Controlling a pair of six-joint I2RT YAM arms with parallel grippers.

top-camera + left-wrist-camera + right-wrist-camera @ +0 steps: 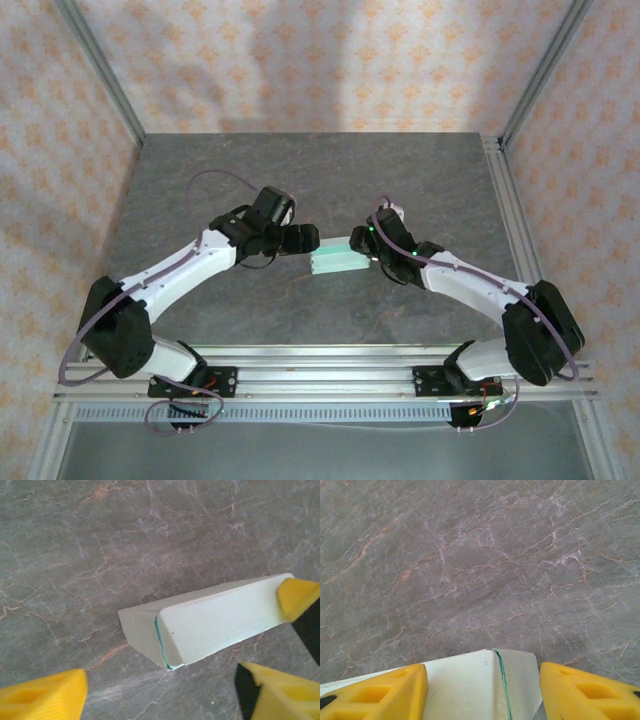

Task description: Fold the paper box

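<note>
The paper box (336, 263) is a small pale mint rectangular box lying on the grey stone-patterned table between the two arms. In the left wrist view the paper box (220, 620) lies slantwise, and its near end flap (142, 630) stands slightly proud along a teal seam. My left gripper (160, 695) is open just short of that end, holding nothing; its yellow fingers (45, 695) are spread wide. My right gripper (482, 692) is open over the paper box (465, 687) at its other end. One fingertip (380, 692) lies over the top face, the other just beyond the end flap (520, 680).
The table (320, 180) is walled by patterned panels at the back and sides. A metal rail (330, 355) runs along the near edge, carrying both arm bases. The right gripper's yellow fingertip (297, 597) touches the box's far end in the left wrist view.
</note>
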